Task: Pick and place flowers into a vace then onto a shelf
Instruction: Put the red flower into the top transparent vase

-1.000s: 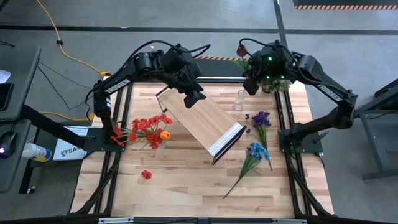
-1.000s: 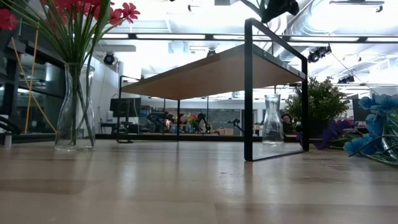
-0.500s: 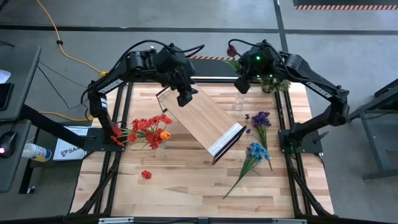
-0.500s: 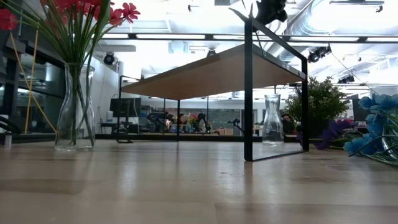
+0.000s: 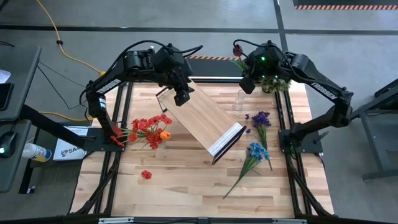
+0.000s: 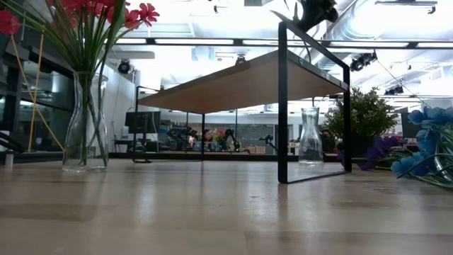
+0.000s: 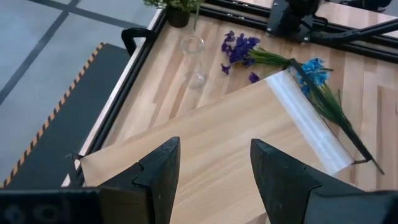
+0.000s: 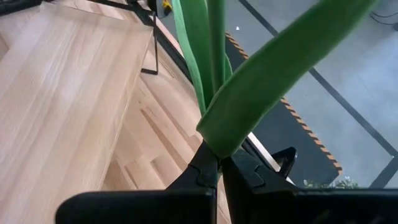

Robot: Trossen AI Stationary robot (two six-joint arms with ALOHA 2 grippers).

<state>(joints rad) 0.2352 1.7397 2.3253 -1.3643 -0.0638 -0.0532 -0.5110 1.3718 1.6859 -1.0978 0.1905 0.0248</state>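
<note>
While the right claw [image 8: 219,167] is clenched on a green-stemmed, dark red flower [image 5: 237,50] held above the bench's [image 5: 186,180] far edge, an empty glass vase [image 5: 238,100] stands just below and in front of it. Beside that vase lies the shelf [image 5: 202,118], over whose far corner the left claw [image 7: 211,174] hovers, fingers parted, holding nothing. Purple flowers [image 5: 260,119] and blue ones [image 5: 255,152] lie near the vase; red ones [image 5: 147,127] stand farther off.
</note>
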